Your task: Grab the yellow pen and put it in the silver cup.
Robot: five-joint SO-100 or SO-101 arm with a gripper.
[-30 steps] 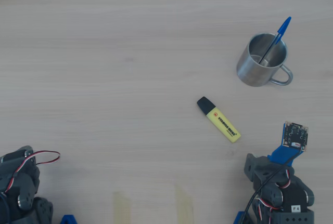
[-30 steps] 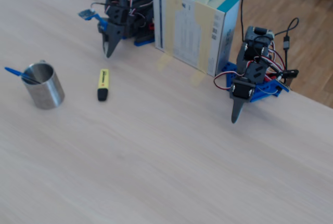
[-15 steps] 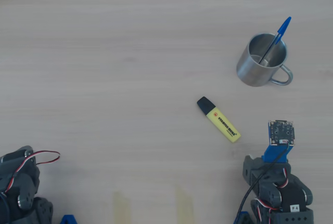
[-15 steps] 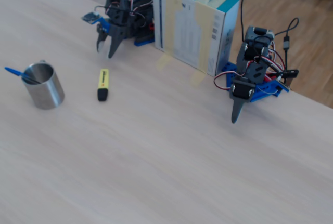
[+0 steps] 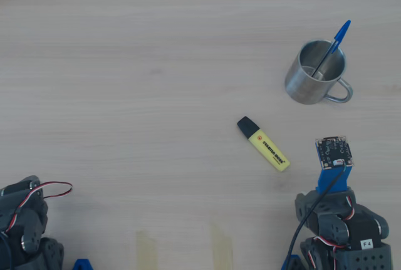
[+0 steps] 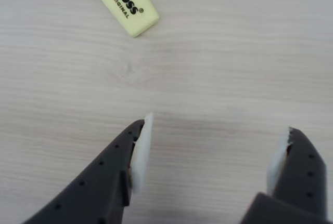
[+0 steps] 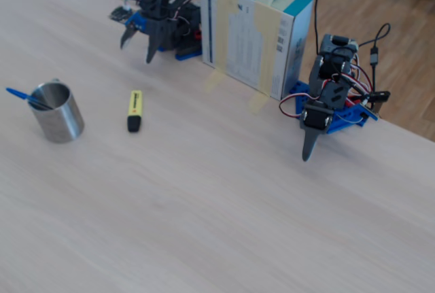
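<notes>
Pen [image 5: 264, 144] lies flat on the worktop [image 5: 138, 63], right of centre in the overhead view, black cap toward upper left, yellow end toward lower right. Cup [image 5: 315, 72] stands upright in the upper right of that view, handle to its lower right, well apart from the pen. A blue ballpoint [image 5: 333, 46] leans inside the cup, its top sticking out over the rim.

Gripper [image 6: 210, 148]: jaws open wide, nothing between them, bare worktop in the gap. White pads [image 6: 141, 143] on the inner faces show only in the wrist view. That view also shows only the pen's yellow tail end at upper left, with black lettering, well apart from the jaws.

Overhead view hides the jaws under the arm; it shows a small circuit board [image 5: 333, 151] on a blue mount just to the right of the pen's yellow end.

Fixed view gives the side look: the gripper [image 7: 138, 43] at upper left hangs above the worktop, points down, behind the pen [image 7: 134, 110]; cup [image 7: 58, 111] at far left. A second arm [image 7: 329, 99] sits at right, its jaw tip pointing down. A box [image 7: 255, 35] with teal edges stands between the two arms.

Worktop is pale wood grain, matte. Brown wood floor [image 7: 380, 28] shows past its far edge in the fixed view.
</notes>
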